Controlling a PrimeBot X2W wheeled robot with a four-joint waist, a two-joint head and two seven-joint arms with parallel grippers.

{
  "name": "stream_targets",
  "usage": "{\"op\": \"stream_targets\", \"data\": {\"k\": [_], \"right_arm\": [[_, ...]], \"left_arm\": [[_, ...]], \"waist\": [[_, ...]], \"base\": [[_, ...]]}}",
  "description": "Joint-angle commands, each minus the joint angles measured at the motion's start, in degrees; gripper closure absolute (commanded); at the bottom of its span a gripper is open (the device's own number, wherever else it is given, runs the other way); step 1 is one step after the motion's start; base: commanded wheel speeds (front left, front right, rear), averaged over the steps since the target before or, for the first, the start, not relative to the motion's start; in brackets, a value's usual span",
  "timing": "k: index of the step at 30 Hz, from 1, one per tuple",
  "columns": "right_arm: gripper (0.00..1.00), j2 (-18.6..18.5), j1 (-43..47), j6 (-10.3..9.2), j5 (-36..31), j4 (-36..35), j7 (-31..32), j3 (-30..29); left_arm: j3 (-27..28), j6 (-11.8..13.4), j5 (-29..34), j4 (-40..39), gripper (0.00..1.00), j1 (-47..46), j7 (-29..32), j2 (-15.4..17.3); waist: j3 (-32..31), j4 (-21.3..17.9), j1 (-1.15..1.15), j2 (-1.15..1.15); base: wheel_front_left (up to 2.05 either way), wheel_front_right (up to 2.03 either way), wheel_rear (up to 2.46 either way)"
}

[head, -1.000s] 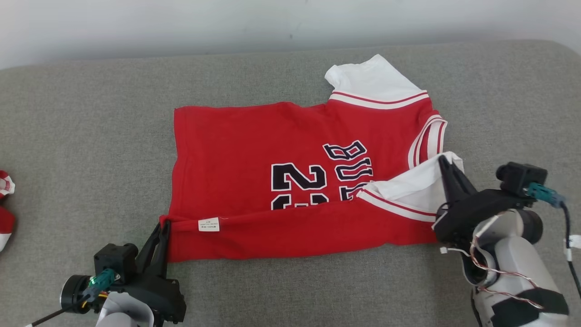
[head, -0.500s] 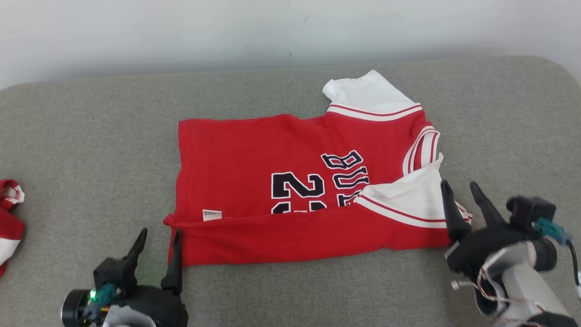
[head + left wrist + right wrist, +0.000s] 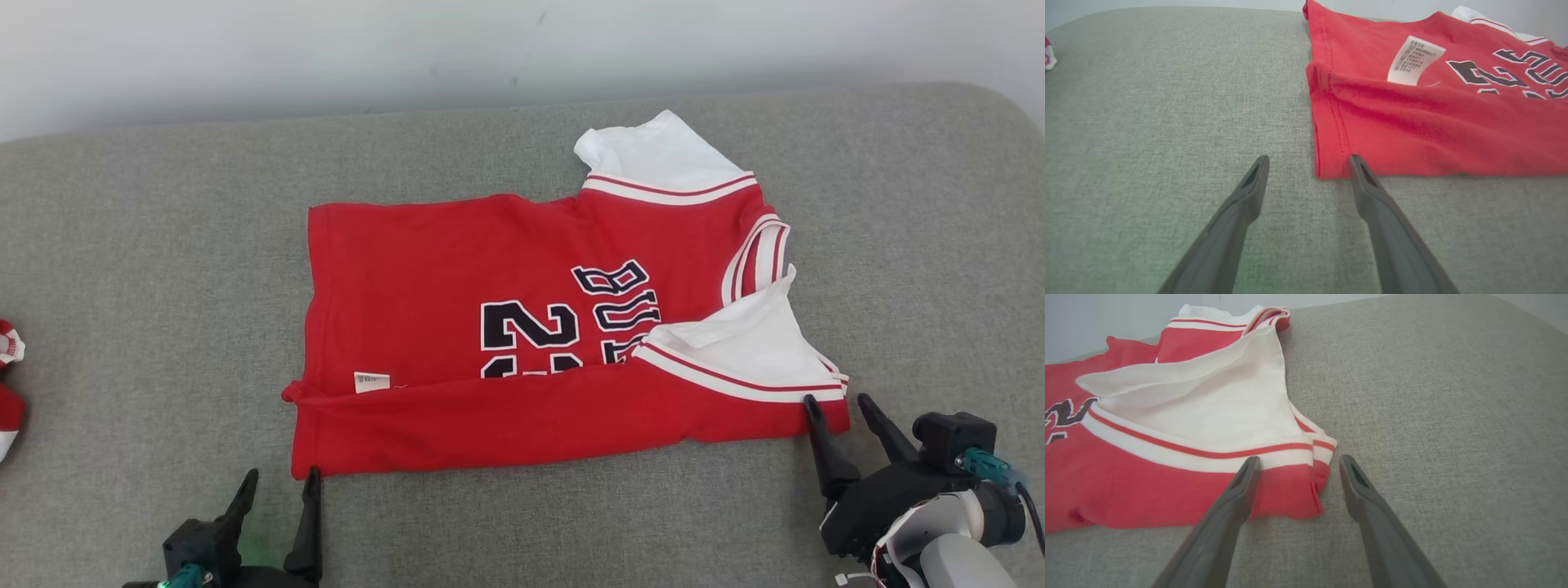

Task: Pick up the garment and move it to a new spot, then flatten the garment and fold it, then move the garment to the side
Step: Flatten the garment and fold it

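The red garment (image 3: pixel 490 310) lies partly folded on the grey cushion (image 3: pixel 163 245) — left gripper (image 3: pixel 282 474) and right gripper (image 3: pixel 835 400) both gape empty at its near corners.

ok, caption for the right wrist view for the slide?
Right gripper, jaws open, framing the corner of the half-folded red jersey on the grey cushion.

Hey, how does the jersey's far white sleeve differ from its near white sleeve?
The far sleeve sticks out beyond the red body and lies on the grey cushion; the near sleeve is folded inward onto the red body. The near sleeve covers part of the dark lettering; the far sleeve covers none. Both are white with red-striped trim.
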Motion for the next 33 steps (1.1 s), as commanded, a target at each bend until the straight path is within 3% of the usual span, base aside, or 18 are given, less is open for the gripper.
{"op": "stream_targets", "data": {"k": [1, 5, 6, 7, 8, 9, 13, 19, 33], "right_arm": [[0.00, 0.5, -0.3, -0.14, -0.5, 0.3, 0.0, 0.0], [0.00, 1.5, -1.6, -0.14, -1.2, 1.7, 0.3, 0.6], [0.17, 1.6, -1.8, -0.14, -1.3, 2.1, 0.3, 0.7], [0.55, 1.8, -1.9, -0.14, -1.4, 2.6, 0.2, 0.8], [0.87, 2.0, -1.9, -0.14, -1.5, 3.1, 0.3, 1.0], [1.00, 2.3, -2.0, -0.14, -1.4, 3.5, 0.4, 1.2], [1.00, 2.6, -2.0, -0.15, -1.2, 4.4, -0.7, 1.6], [1.00, 2.7, 1.0, -0.15, 0.6, 2.8, -2.0, 0.8], [1.00, 4.1, 16.5, -0.15, 0.0, -13.2, 5.6, -3.9]], "left_arm": [[0.2, -0.1, 0.1, 0.3, 0.00, -0.8, -0.2, -0.3], [0.3, -1.1, -0.5, 3.3, 0.00, -2.3, -0.2, -0.7], [0.4, -1.5, -0.7, 4.0, 0.00, -2.6, -0.2, -1.0], [0.4, -1.9, -1.1, 4.8, 0.02, -2.7, -0.2, -1.5], [0.4, -2.2, -1.5, 5.3, 0.56, -2.9, -0.2, -2.2], [0.3, -2.6, -1.6, 5.8, 1.00, -3.2, -0.2, -2.6], [-0.2, -3.5, -0.7, 7.6, 1.00, -4.0, -0.1, -3.0], [1.9, -3.0, 0.7, 4.5, 1.00, -0.9, -0.2, -3.1], [4.2, -0.6, 1.7, -3.2, 1.00, 10.6, -0.2, -2.9]], "waist": [[0.4, -0.2, 0.01, 0.00], [0.8, -0.6, 0.01, 0.00], [0.8, -0.8, 0.01, 0.00], [0.7, -0.9, 0.01, 0.00], [0.6, -1.0, 0.01, 0.00], [0.5, -1.0, 0.01, 0.00], [-0.5, -1.2, 0.01, 0.00], [-3.2, -0.8, 0.01, 0.00], [-6.2, -0.2, 0.01, 0.00]], "base": [[0.00, 0.00, 0.00], [0.00, 0.00, 0.00], [0.00, 0.00, 0.00], [0.00, 0.00, 0.00], [0.00, 0.00, 0.00], [0.00, 0.00, 0.00], [0.00, 0.00, 0.00], [0.00, 0.00, 0.00], [0.00, 0.00, 0.00]]}}
